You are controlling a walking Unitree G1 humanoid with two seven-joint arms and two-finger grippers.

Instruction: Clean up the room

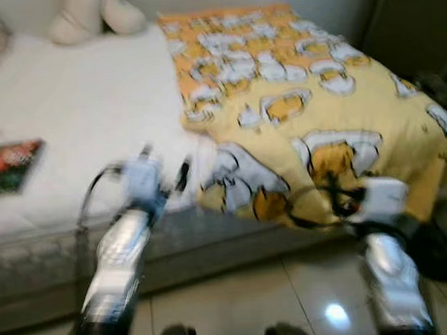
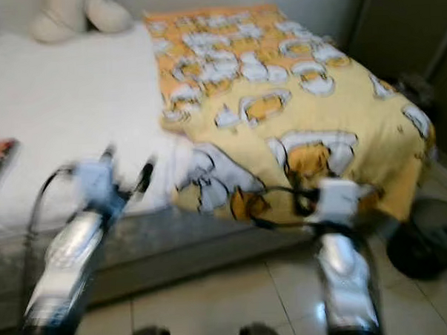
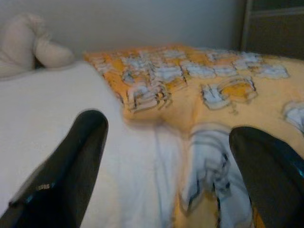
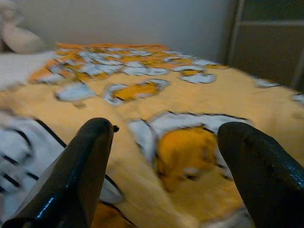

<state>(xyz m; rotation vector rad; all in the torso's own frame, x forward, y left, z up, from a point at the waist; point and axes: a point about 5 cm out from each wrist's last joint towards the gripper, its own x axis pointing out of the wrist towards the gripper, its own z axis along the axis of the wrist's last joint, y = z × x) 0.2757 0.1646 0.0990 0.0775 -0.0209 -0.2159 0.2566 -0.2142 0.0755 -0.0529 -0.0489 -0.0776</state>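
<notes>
Blanket: yellow, rumpled, spread over the right of the bed, near corner overhanging. Left tool and right tool: held open, empty, at its near edge. Risk: only a thin fold may be pinched, so slippage is likely.

Your blanket covers the bed's right half. A book lies at its left edge. A plush toy sits at the far end.

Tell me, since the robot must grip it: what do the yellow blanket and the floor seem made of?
The yellow blanket looks like soft printed fabric, matte: it drapes and folds over the bed's edge. The floor looks like glossy ceramic tile, with grout lines and a bright reflection, though blur leaves it uncertain.
</notes>
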